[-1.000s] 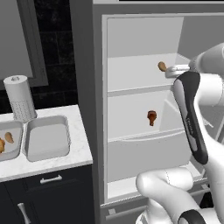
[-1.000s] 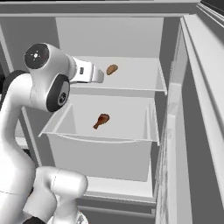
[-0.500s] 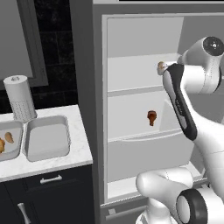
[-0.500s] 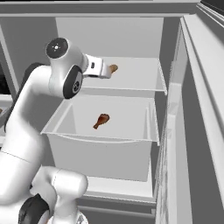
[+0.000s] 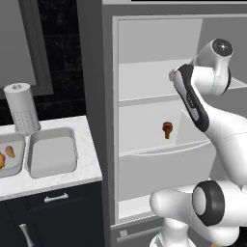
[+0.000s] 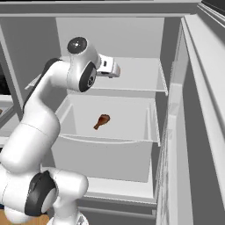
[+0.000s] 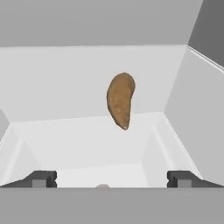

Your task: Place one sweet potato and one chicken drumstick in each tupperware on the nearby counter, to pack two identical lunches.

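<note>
Your gripper is spread wide with nothing between its fingertips, pointing into the upper fridge shelf. Just ahead on that shelf lies a brown sweet potato, probably firm, light and a little slick; take it across the thick rounded end, not the taper. A chicken drumstick sits in the drawer below. The tupperware waits on the bench left of the fridge.
</note>
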You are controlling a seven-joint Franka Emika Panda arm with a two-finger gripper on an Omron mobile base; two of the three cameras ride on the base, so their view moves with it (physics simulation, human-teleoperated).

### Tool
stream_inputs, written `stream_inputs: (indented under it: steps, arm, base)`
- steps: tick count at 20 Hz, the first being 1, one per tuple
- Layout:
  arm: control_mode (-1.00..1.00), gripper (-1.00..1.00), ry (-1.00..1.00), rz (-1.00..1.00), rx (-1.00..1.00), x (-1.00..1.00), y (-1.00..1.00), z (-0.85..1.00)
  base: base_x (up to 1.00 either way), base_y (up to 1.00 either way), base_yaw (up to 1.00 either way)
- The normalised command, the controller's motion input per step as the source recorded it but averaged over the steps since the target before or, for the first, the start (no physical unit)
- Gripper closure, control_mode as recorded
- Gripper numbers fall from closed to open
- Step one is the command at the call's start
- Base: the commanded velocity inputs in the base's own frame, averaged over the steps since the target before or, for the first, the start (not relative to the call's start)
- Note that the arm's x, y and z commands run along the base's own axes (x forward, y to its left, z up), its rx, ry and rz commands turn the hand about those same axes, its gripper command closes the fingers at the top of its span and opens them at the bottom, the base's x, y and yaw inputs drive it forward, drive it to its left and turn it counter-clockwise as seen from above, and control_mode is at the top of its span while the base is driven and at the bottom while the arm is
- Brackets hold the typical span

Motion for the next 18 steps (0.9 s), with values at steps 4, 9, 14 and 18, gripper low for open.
stream_inputs:
  steps: [4, 9, 14, 18]
  arm:
    - [-1.00, -1.00, 0.02, 0.00, 0.00, 0.59, -0.13, -0.04]
    - [-1.00, -1.00, 0.10, 0.00, 0.00, 0.49, -0.15, 0.00]
    - [-1.00, -1.00, 0.05, 0.00, 0.00, 0.48, -0.06, -0.03]
    - [-1.00, -1.00, 0.01, 0.00, 0.00, 0.45, -0.02, -0.19]
  base:
    - [0.00, 0.00, 0.00]
    - [0.00, 0.00, 0.00]
    - [0.00, 0.00, 0.00]
    - [0.00, 0.00, 0.00]
